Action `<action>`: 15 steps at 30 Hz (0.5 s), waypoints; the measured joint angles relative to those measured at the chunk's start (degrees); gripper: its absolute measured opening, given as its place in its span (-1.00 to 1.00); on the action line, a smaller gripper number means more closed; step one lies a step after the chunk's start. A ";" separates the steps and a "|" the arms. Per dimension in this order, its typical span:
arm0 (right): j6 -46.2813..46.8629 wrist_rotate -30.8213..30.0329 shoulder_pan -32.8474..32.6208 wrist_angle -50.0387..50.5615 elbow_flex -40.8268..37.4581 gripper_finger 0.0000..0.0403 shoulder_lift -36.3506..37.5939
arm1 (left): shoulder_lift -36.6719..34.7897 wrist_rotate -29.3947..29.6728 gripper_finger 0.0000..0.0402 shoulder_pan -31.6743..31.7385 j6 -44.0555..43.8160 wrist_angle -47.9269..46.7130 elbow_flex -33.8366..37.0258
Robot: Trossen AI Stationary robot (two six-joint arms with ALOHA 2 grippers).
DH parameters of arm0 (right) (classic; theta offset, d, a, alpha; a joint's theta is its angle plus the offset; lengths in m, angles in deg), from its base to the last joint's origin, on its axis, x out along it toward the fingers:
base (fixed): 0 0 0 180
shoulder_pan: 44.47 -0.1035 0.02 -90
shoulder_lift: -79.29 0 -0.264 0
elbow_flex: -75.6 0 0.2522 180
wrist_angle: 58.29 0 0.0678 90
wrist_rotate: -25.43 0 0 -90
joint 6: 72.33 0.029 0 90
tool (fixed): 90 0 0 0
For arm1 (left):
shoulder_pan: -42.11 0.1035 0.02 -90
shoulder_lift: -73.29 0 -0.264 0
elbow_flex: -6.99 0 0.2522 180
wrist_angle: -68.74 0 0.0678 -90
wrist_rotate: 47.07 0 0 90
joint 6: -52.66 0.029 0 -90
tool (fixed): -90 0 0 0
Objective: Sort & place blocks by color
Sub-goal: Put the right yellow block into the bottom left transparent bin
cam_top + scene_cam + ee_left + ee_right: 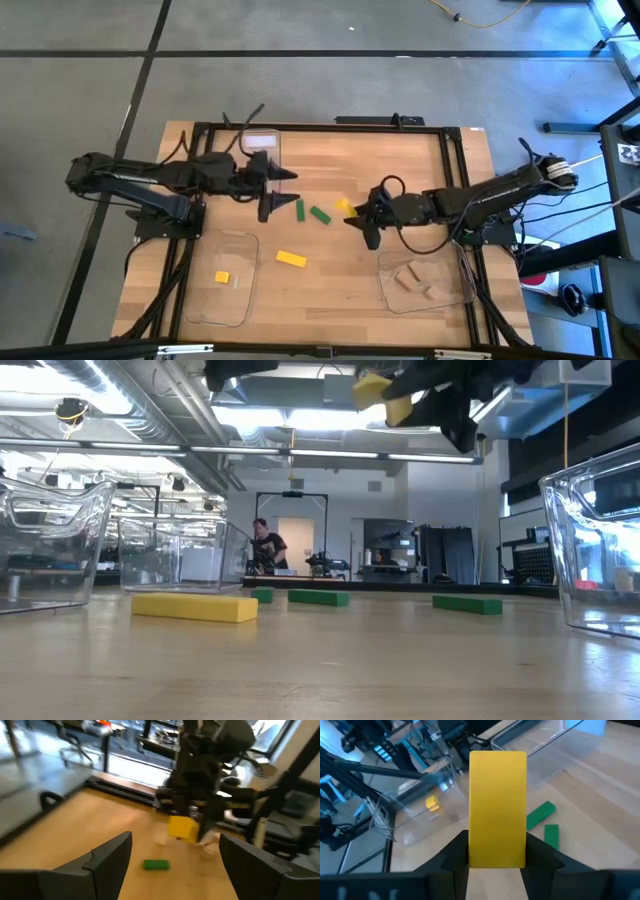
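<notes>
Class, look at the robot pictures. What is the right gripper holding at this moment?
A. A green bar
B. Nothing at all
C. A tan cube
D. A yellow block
D. In the right wrist view the right gripper is clamped on a yellow block, and the low view shows that block lifted well above the table, while the green bars lie on the wood.
</notes>
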 joint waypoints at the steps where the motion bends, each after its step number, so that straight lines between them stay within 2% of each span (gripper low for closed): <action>1: -0.59 1.11 0.31 0.72 0.72 -0.34 -0.01 | 0.51 -1.63 0.45 0.00 -1.88 -0.04 0.00; 7: -8.73 6.91 1.51 11.10 10.29 -0.34 -5.42 | 7.79 -9.76 0.45 -0.34 -5.48 2.76 0.02; 11: -12.93 8.55 1.71 15.90 16.49 -0.34 -10.52 | 12.91 -10.67 0.45 -1.59 -5.57 7.81 0.02; 15: -14.83 11.29 1.70 17.18 19.45 -0.34 -14.47 | 16.30 -10.61 0.45 -3.13 -5.28 12.17 0.00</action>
